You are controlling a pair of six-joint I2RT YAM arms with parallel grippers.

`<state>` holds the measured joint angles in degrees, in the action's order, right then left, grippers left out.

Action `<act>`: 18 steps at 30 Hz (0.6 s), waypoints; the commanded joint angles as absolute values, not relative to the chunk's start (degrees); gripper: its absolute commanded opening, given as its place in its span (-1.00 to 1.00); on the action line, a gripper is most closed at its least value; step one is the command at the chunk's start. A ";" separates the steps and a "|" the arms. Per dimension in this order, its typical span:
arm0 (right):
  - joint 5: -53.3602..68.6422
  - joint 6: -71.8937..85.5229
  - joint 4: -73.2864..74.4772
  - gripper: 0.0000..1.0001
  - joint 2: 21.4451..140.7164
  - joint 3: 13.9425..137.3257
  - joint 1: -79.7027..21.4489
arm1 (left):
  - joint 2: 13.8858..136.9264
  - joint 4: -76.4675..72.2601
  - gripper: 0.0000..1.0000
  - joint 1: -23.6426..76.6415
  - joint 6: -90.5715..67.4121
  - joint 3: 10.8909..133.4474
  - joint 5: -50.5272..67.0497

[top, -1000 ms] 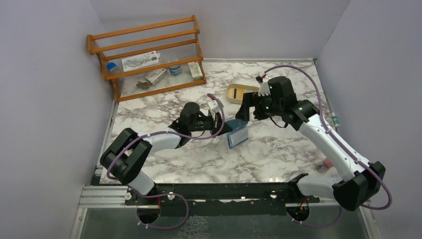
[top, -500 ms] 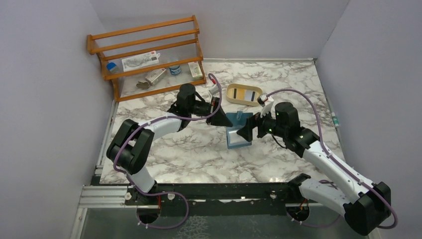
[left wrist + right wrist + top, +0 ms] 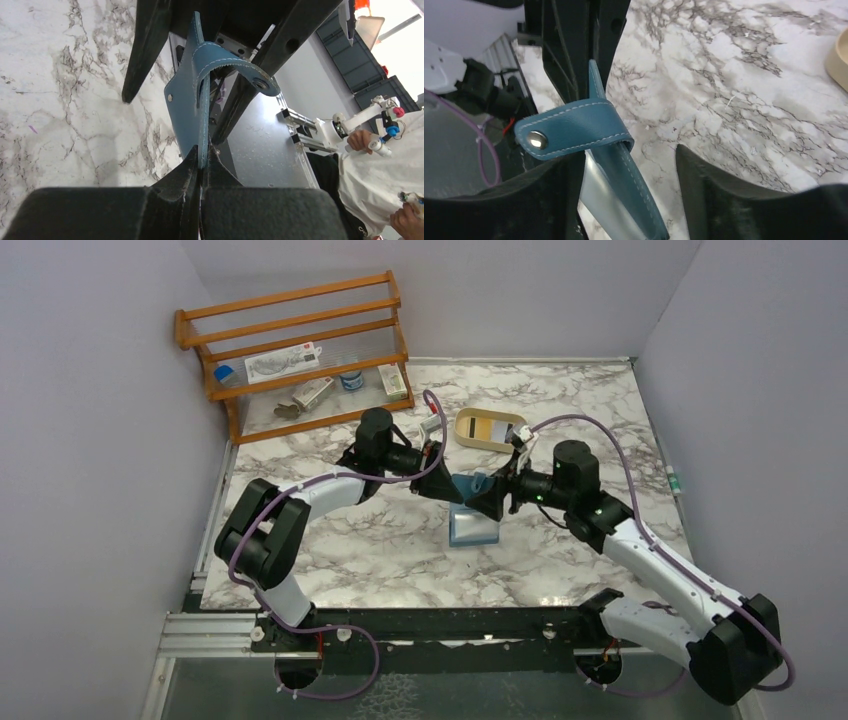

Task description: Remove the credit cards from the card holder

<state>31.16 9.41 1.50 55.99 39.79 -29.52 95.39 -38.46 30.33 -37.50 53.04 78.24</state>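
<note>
From above, 1 card holder (image 3: 470,486) is held up in the air, its long axis running 12 to 6 o'clock. 1 pale card (image 3: 474,531) shows in its lower half; I cannot count any more. The left gripper (image 3: 443,483) sits at its 9 o'clock and the right gripper (image 3: 494,500) at its 3 o'clock, both close in. In the left wrist view, the left gripper (image 3: 202,159) is pinched tight on the edge of the card holder (image 3: 186,102), whose snap tab (image 3: 240,67) curls toward 2 o'clock. In the right wrist view, the right gripper (image 3: 628,160) stands spread, its jaws straddling the card holder (image 3: 636,197) without clamping. The card (image 3: 591,187) lies inside the holder's blue frame, and the right arm looks about to grip the holder itself.
</note>
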 commanded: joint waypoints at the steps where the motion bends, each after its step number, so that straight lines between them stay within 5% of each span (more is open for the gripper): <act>1: 40.57 9.57 -1.29 0.21 59.73 40.69 -29.58 | 95.34 -39.73 -1.00 30.01 -36.82 53.40 80.03; 2: 40.74 9.50 -1.32 0.00 60.05 40.98 -29.60 | 95.12 -39.73 -1.00 29.98 -36.58 53.29 79.61; 4: 40.38 9.68 -0.98 -0.92 60.00 41.51 -29.62 | 94.72 -39.76 -0.81 29.82 -36.15 53.10 78.75; 6: 39.65 9.97 -0.92 -0.98 59.28 41.94 -29.59 | 94.19 -39.64 -0.19 29.29 -35.89 52.73 77.35; 7: 38.96 10.46 -0.88 -0.99 58.78 42.02 -29.57 | 93.72 -39.64 0.47 28.94 -35.37 52.26 76.54; 8: 38.30 10.96 -0.81 -0.99 58.36 42.18 -29.61 | 93.12 -39.64 0.92 28.51 -34.83 51.70 75.64; 18: 25.64 22.19 -2.06 -0.99 54.14 42.59 -29.59 | 81.53 -39.64 0.98 25.75 -28.57 40.08 54.02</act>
